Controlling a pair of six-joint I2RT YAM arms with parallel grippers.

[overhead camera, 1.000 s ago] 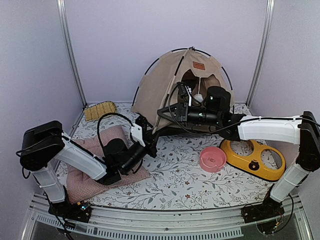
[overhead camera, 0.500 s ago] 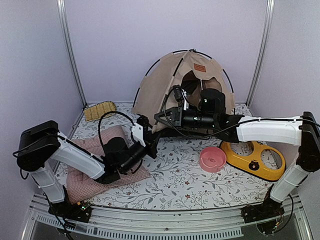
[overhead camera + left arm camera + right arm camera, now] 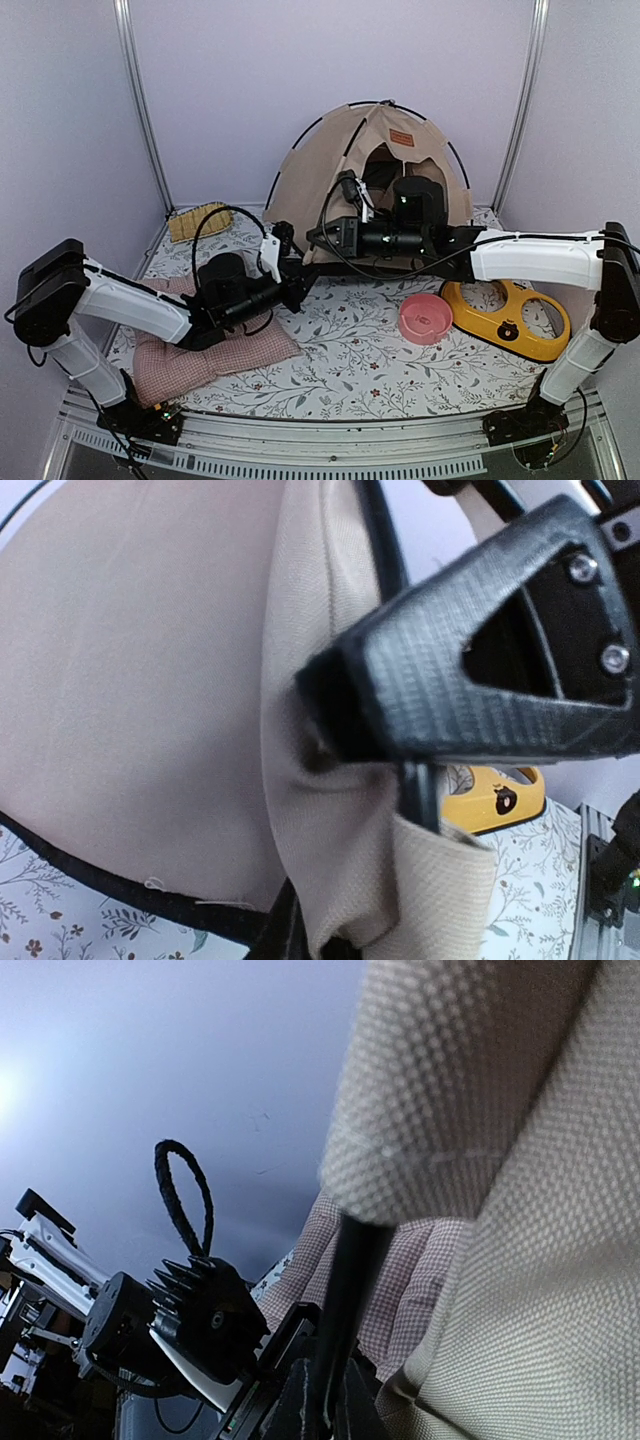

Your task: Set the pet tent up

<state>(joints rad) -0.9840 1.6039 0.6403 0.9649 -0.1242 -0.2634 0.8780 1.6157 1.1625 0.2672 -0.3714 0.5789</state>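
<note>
The tan cloth pet tent (image 3: 325, 165) with thin black poles stands at the back of the flowery table (image 3: 350, 345). The right gripper (image 3: 318, 237) is squeezed tight on its front edge. The left gripper (image 3: 303, 290) is held up in the air by the tent's corner, and I cannot tell if it is gripping.

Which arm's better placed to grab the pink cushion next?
Left: the left arm lies right over the cushion, while the right gripper is farther off, shut on the tent.
</note>
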